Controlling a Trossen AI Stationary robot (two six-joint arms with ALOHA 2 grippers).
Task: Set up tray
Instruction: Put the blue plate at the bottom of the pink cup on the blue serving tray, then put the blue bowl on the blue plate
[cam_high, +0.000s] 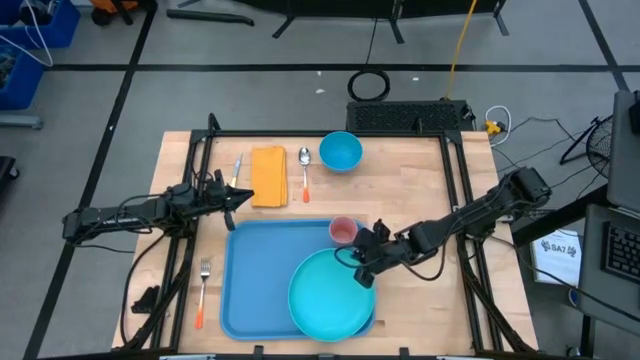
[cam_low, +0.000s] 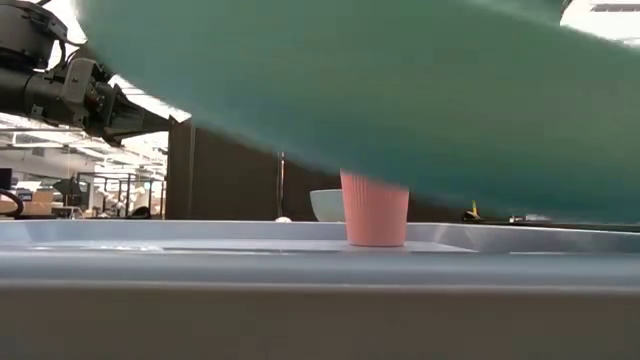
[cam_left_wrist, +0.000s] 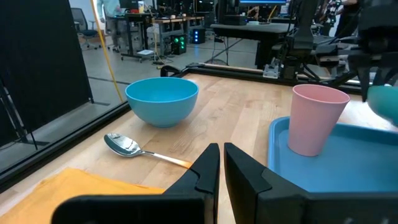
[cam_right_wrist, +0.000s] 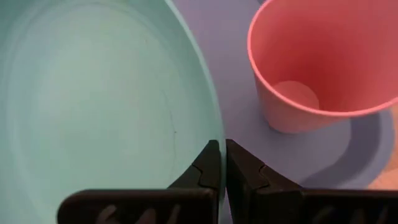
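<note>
Lying flat, tray (cam_high: 255, 275) long axis left-right; right fingers (cam_right_wrist: 208, 165) clamped on plate (cam_high: 325, 295) rim; left fingers (cam_left_wrist: 208, 171) together.

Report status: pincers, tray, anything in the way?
Right pincer shut on plate rim, plate tilted above tray. Left pincer shut, idle by napkin. Pink cup on tray beside plate.

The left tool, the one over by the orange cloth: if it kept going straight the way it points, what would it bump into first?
Probably the spoon: it lies just ahead of the left tool, with the blue bowl behind it. Depth is hard to judge, so the tool might pass above the spoon.
</note>
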